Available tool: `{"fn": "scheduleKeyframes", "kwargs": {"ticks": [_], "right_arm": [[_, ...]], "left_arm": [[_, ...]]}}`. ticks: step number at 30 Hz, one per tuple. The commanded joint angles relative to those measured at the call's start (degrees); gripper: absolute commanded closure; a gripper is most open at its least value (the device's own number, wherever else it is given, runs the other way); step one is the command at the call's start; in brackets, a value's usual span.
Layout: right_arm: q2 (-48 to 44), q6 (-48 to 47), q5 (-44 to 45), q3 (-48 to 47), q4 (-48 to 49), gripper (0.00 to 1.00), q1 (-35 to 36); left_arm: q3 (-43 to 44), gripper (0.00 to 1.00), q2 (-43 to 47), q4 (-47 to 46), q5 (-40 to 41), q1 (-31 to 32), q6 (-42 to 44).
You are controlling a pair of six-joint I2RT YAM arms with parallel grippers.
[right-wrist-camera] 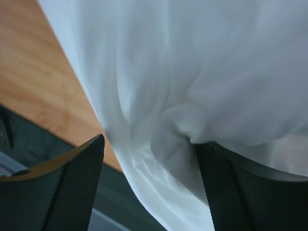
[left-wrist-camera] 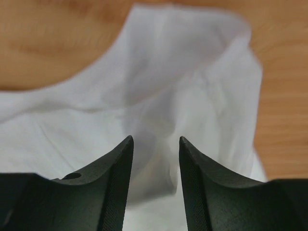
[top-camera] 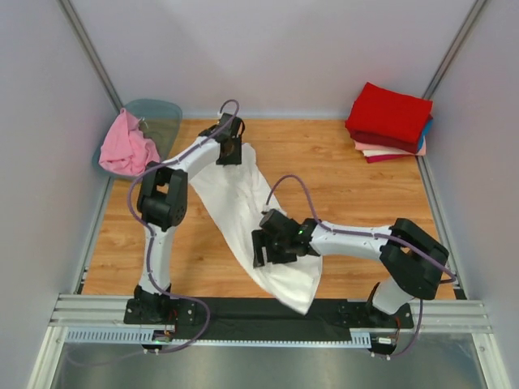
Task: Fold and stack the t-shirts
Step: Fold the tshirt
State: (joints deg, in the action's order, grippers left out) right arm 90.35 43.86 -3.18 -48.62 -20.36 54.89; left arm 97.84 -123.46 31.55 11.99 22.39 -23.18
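Note:
A large white t-shirt (top-camera: 243, 211) lies rumpled in a diagonal band from the far left to the table's near edge. My left gripper (top-camera: 229, 152) stands over its far end, jaws (left-wrist-camera: 155, 139) partly apart with a raised fold of white cloth (left-wrist-camera: 183, 72) between them. My right gripper (top-camera: 268, 247) is at the shirt's near part, open (right-wrist-camera: 150, 142), with white cloth (right-wrist-camera: 192, 57) draped over its right finger. A folded stack with a red t-shirt (top-camera: 389, 113) on top sits at the far right. A pink t-shirt (top-camera: 126, 146) hangs from the tub.
The translucent grey-green tub (top-camera: 158, 113) stands at the far left corner. A black mat (top-camera: 235, 312) and a metal rail (top-camera: 89, 312) run along the near edge, where the shirt's lower end hangs over. Grey walls close in both sides.

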Motion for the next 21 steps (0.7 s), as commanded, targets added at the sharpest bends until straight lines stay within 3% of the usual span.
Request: {"fn": "scheduleKeyframes", "kwargs": {"ticks": [1, 5, 9, 11, 14, 16, 17, 18, 19, 21], "right_arm": [[-0.6, 7.7, -1.0, -6.9, -8.1, 0.21, 7.7], [-4.7, 4.8, 9.7, -15.0, -20.9, 0.16, 8.7], [-10.4, 0.3, 17.0, -16.8, -22.7, 0.13, 4.5], [-11.0, -3.7, 18.2, -18.5, -22.6, 0.13, 1.4], [-12.9, -10.3, 19.0, -18.7, -16.4, 0.18, -6.9], [-13.2, -14.0, 10.9, -17.3, -8.9, 0.21, -15.1], [-12.1, -14.6, 6.4, -17.8, -2.4, 0.24, -18.4], [-8.0, -14.4, -3.2, -18.6, 0.5, 0.26, -24.4], [-5.1, -13.9, -7.3, -20.0, 2.8, 0.29, -26.9], [4.7, -14.1, -12.5, -27.5, 4.5, 0.33, -31.2]], "left_arm": [[18.3, 0.5, -6.7, 2.7, -8.6, 0.5, 5.4], [36.1, 0.47, -16.1, 8.7, -15.8, 2.0, 7.4], [37.7, 0.32, -12.1, 5.4, -21.2, 4.6, 11.4], [35.1, 0.22, -6.0, 5.0, -18.9, 4.7, 11.1], [28.2, 0.16, 3.9, 6.8, -12.7, 2.4, 7.6], [18.4, 0.17, 10.2, 6.9, -12.2, 0.3, 4.8], [14.3, 0.16, 17.6, 5.5, -12.2, 0.1, 3.7], [10.1, 0.16, 21.3, 4.6, -10.3, 0.1, 3.3], [2.3, 0.16, 25.0, 3.7, -10.6, 0.1, 2.7], [-4.6, 0.16, 35.3, 2.8, -11.5, 0.5, 1.3]]}}
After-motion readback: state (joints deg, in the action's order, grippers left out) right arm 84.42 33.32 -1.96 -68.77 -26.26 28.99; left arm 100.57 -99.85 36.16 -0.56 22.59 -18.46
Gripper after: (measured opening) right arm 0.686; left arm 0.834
